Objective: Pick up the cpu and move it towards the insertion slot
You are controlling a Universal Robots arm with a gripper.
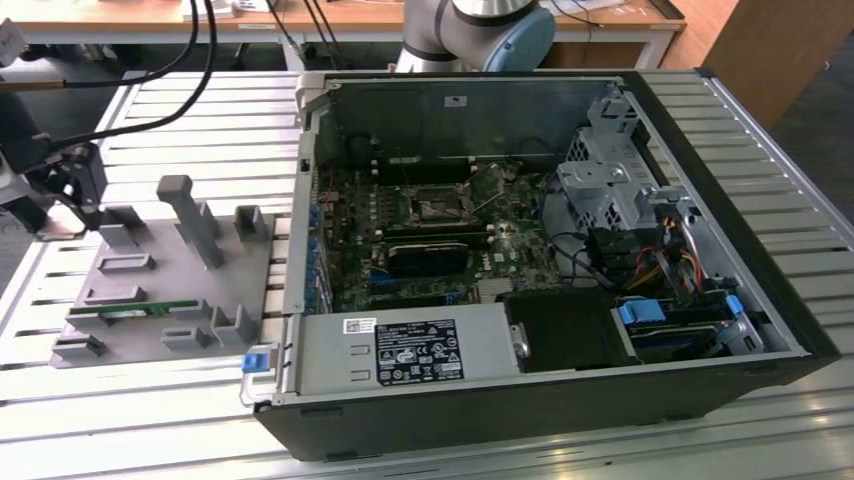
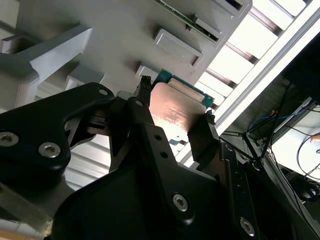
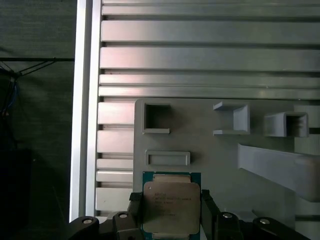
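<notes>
The cpu (image 3: 171, 207) (image 2: 175, 112), a thin square chip with a silvery face and a green rim, sits between my gripper's black fingers in both wrist views. My gripper (image 3: 171, 200) (image 2: 176, 102) is shut on it, one finger on each of two opposite edges. It hangs over the grey plastic tray (image 3: 200, 130) near a tray edge; I cannot tell whether the chip still touches the tray. In the exterior view my gripper (image 1: 74, 195) stands at the tray's far corner on the exterior view's left. The insertion slot (image 1: 438, 208) lies on the green board inside the open computer case, well to the right.
The tray (image 1: 147, 290) carries upright grey posts (image 1: 187, 215) and a green memory stick (image 1: 127, 310) near its front. The case's metal wall (image 1: 310, 200) stands between tray and board. A black card (image 1: 430, 256), cables (image 1: 627, 260) and a drive cage (image 1: 607, 190) crowd the case.
</notes>
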